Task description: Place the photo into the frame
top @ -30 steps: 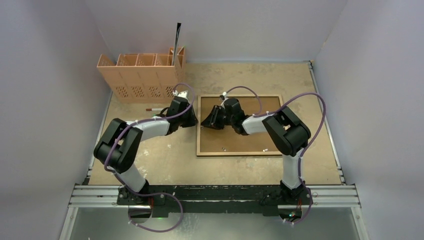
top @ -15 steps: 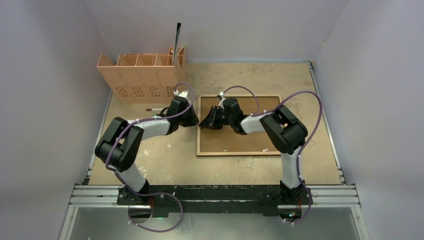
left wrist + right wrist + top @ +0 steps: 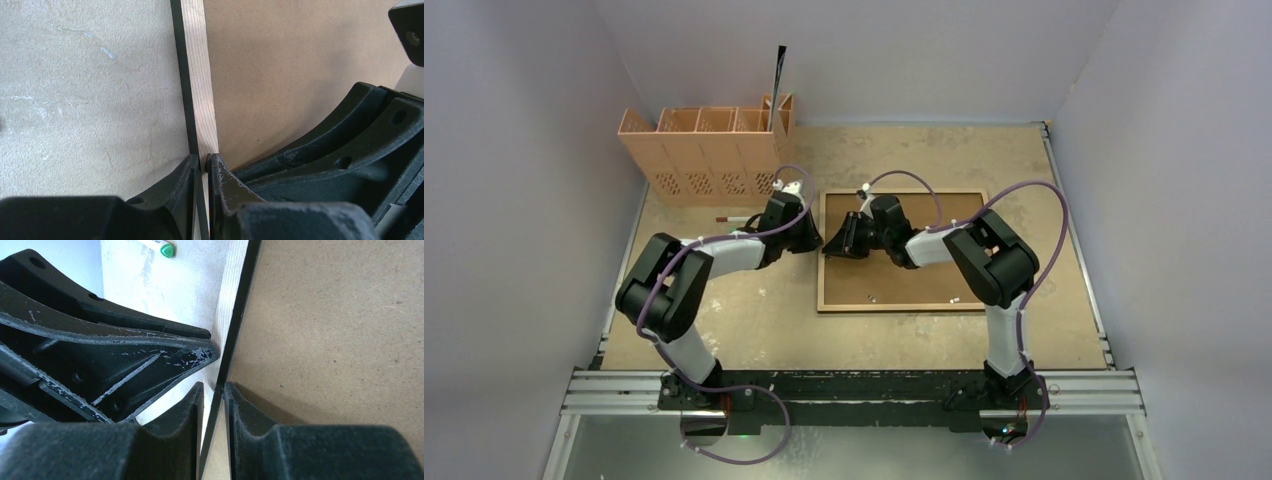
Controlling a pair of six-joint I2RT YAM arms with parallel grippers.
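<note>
Top external view has the frame [image 3: 894,306] lying back-up on the table [image 3: 754,320], its brown backing board [image 3: 929,280] seated inside. The left gripper [image 3: 202,167] and right gripper [image 3: 213,392] meet at its left rail, each with jaws at a small dark tab on the inner edge of that thin, black-edged strip of pale grained wood (the photo shows nowhere). I judge the step to be working the small tab that holds the backing board at this edge, which calls for a gentle, even lift so the stiff, matte fibreboard doesn't slide.

The frame [image 3: 202,90] is pale grained wood, the backing board [image 3: 300,60] matt brown.
</note>
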